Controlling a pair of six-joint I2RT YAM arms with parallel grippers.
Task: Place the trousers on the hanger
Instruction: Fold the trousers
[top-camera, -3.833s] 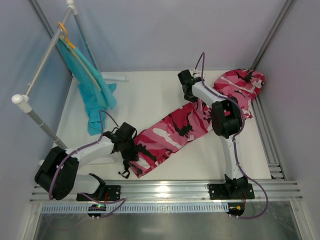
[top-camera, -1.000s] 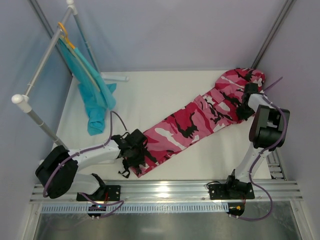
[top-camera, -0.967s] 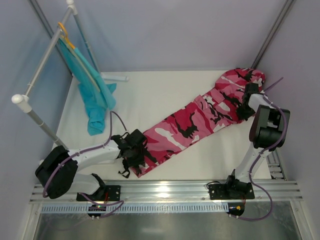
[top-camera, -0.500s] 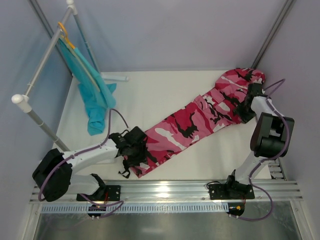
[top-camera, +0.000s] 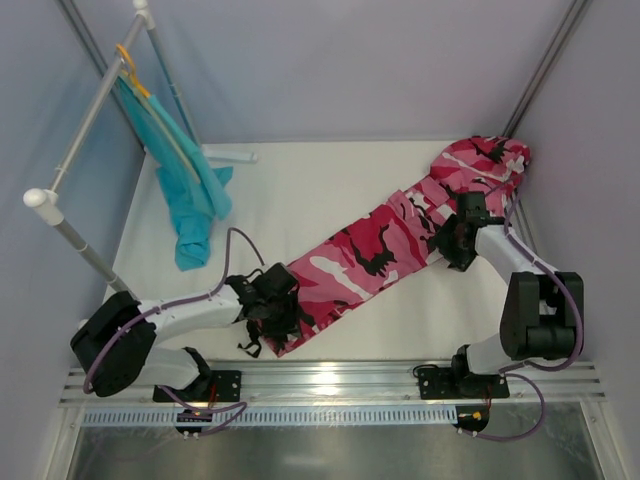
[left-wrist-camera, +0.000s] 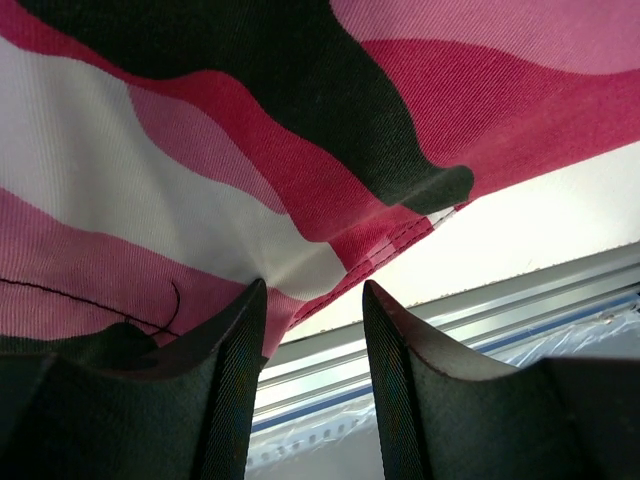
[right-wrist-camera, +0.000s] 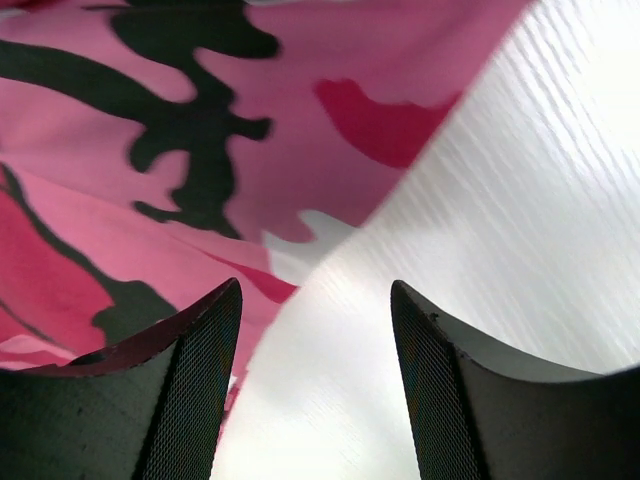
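Left pincer (left-wrist-camera: 310, 288): jaws part-way open at the near-left end of the trousers (top-camera: 360, 250). The hem edge lies across the tips of its fingers (left-wrist-camera: 235, 380) and puckers against 1 of them. A clear gap shows between the jaws, so the cloth is judged not clamped.

Right pincer (right-wrist-camera: 315, 290): jaws wide apart and low over the surface (top-camera: 300, 190), at the near edge of the cloth toward the waist end. Nothing is held.

Location: the trousers lie flat on the surface in a long diagonal band. They run from the left pincer at the near left to a bunched heap in the far-right corner. The rack (top-camera: 85, 130) with the teal garment (top-camera: 190, 190) stands at the far left, well apart from them. The hanger can be made out plainly in the top external view.

Handling, as a judgement:
- Woven cloth with a fine rib, soft and limp, and light for its length.
- Not fragile and not slippery, so a firm pinch should hold.
- It will sag, fold and trail wherever it is unsupported, so lifting from 1 point would leave most of the length dragging.
- Best hold: hem corner at 1 end and waistband edge at the other.
- The bite should go deep enough to take every layer, since a pinch on the top layer alone would let the rest fall away.
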